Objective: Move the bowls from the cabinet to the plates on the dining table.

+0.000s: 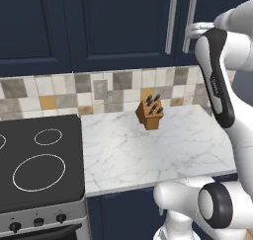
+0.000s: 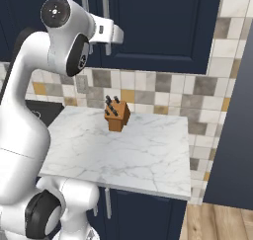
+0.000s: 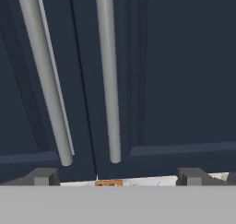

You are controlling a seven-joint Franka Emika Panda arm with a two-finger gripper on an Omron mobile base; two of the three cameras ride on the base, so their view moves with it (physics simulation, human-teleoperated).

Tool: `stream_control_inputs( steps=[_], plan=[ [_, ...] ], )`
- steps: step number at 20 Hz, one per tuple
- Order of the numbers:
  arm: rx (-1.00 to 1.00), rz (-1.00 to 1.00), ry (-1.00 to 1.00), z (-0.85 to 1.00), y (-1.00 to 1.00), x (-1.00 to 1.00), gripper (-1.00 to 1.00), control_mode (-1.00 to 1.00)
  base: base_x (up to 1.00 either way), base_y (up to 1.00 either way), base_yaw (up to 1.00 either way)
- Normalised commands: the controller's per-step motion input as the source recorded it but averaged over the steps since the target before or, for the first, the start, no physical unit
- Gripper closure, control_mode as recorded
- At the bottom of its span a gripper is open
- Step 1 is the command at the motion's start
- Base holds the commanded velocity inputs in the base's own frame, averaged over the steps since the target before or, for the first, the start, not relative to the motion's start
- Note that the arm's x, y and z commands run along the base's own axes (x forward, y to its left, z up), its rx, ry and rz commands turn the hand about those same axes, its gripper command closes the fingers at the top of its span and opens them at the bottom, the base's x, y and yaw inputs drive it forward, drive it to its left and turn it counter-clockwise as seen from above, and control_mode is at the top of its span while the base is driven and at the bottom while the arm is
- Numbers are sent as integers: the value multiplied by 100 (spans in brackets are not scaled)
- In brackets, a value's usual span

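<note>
The navy wall cabinet (image 1: 118, 26) (image 2: 158, 26) (image 3: 184, 71) has both doors closed, so the bowls are hidden. My arm is raised to it. My gripper (image 1: 193, 30) (image 2: 114, 36) (image 3: 117, 177) is open just in front of the two silver bar handles. In the hand view the right handle (image 3: 108, 75) stands roughly midway between my spread fingertips (image 3: 44, 176), and the left handle (image 3: 46, 80) leans above the left tip. Nothing is between the fingers. The plates and the dining table are out of view.
Below the cabinet lies a small marble counter (image 1: 148, 150) (image 2: 128, 150) with a wooden knife block (image 1: 150, 113) (image 2: 117, 114) near the tiled wall. A black stove top (image 1: 34, 160) adjoins it on the left. A tall navy panel (image 2: 232, 135) stands to the right.
</note>
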Motion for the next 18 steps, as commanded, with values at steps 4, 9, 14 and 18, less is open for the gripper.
stream_control_inputs(
  steps=[4,9,14,18],
  plan=[
    [2,1,-8,5,-8,30,-100,-100,0,0,0],
    [3,0,-4,6,-3,31,-100,-100,0,0,0],
    [3,0,-1,6,0,34,-100,-100,0,0,0],
    [4,0,0,3,0,36,-100,-100,0,0,0]
  ],
)
